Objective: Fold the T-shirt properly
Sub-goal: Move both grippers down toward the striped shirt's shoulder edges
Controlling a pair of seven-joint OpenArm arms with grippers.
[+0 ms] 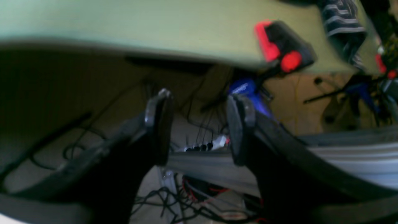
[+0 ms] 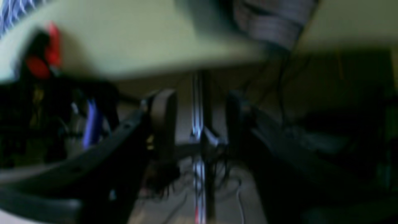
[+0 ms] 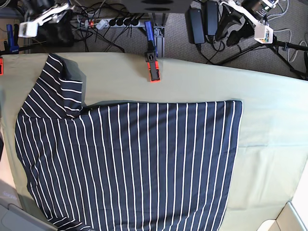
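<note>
The T-shirt (image 3: 130, 163), dark navy with thin white stripes, lies flat on the pale green cloth (image 3: 269, 120), with one sleeve (image 3: 60, 86) at the upper left. Both arms are back beyond the table's far edge, clear of the shirt. My left gripper (image 1: 199, 124) is open with nothing between its fingers; a corner of the T-shirt (image 1: 342, 25) shows at its upper right. My right gripper (image 2: 199, 124) is blurred but also stands open and empty, below the table edge, with striped cloth (image 2: 273, 25) above it.
An orange-and-black clamp (image 3: 153, 67) pins the cloth at the middle of the far edge, seen also as the clamp (image 1: 283, 46). Another clamp (image 3: 9, 41) sits at the far left. A power strip (image 3: 115, 21) and cables lie on the floor behind. A white box (image 3: 288, 216) stands at the near right.
</note>
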